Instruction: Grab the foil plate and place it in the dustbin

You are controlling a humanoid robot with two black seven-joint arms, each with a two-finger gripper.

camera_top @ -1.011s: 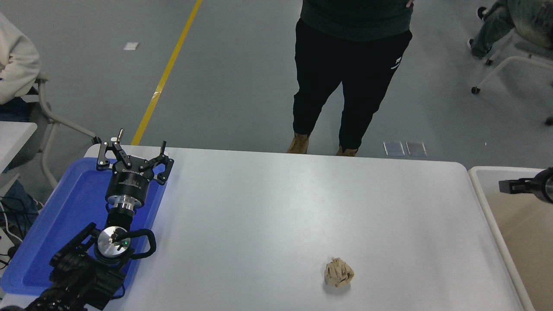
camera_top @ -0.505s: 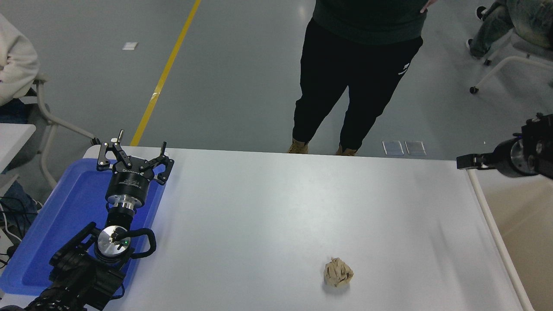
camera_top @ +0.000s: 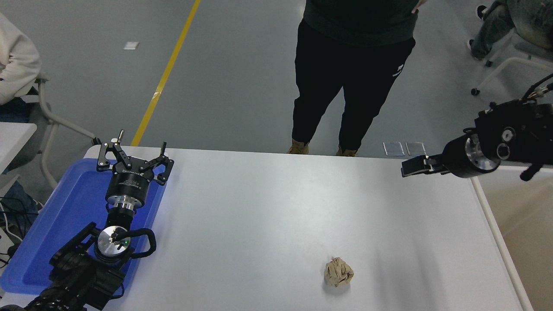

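Nearest: crumpled brown paper ball (camera_top: 338, 272) alone on white surface (camera_top: 268, 216). Left gripper (camera_top: 133, 155) parked over blue tray (camera_top: 52, 224) at lower left, fingers spread, holding nothing. Dustbin (camera_top: 497, 242) at right edge, only its rim and part of the beige inside visible. Right gripper (camera_top: 408, 167) above surface's far right corner, seen side-on; cannot tell its state. Foil plate out of sight. Person (camera_top: 350, 73) stands beyond far edge
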